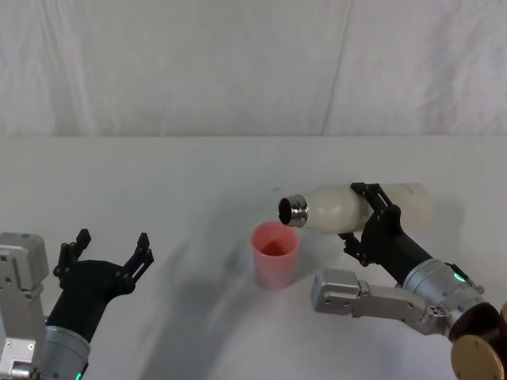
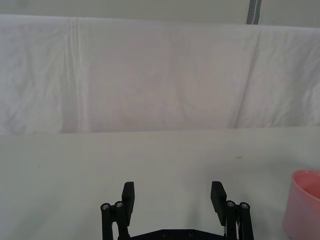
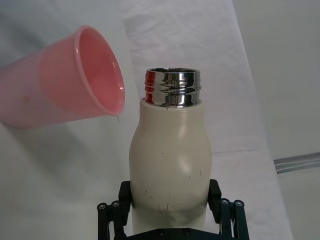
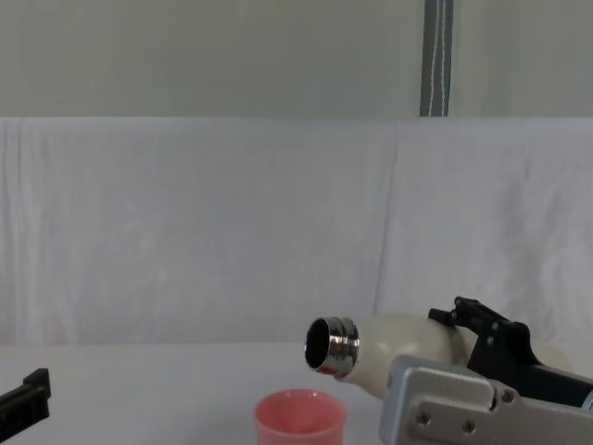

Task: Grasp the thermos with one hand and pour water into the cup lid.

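My right gripper [image 1: 364, 218] is shut on the cream-white thermos [image 1: 360, 207], which lies nearly level in the air. Its steel neck [image 1: 292, 210] points left, just above the rim of the pink cup lid [image 1: 275, 254] standing upright on the table. From the chest, the thermos [image 4: 394, 347] hangs tilted over the cup lid [image 4: 299, 417]. The right wrist view shows the thermos [image 3: 170, 160] between the black fingers [image 3: 126, 193], its open neck beside the cup lid [image 3: 75, 80]. My left gripper [image 1: 111, 252] hovers open at the lower left, with nothing between its fingers [image 2: 128, 197].
A white cloth covers the table [image 1: 158, 182] and hangs as a backdrop behind it. A grey strip runs down the wall behind the backdrop. Open tabletop lies between the left gripper and the cup lid [image 2: 302, 205].
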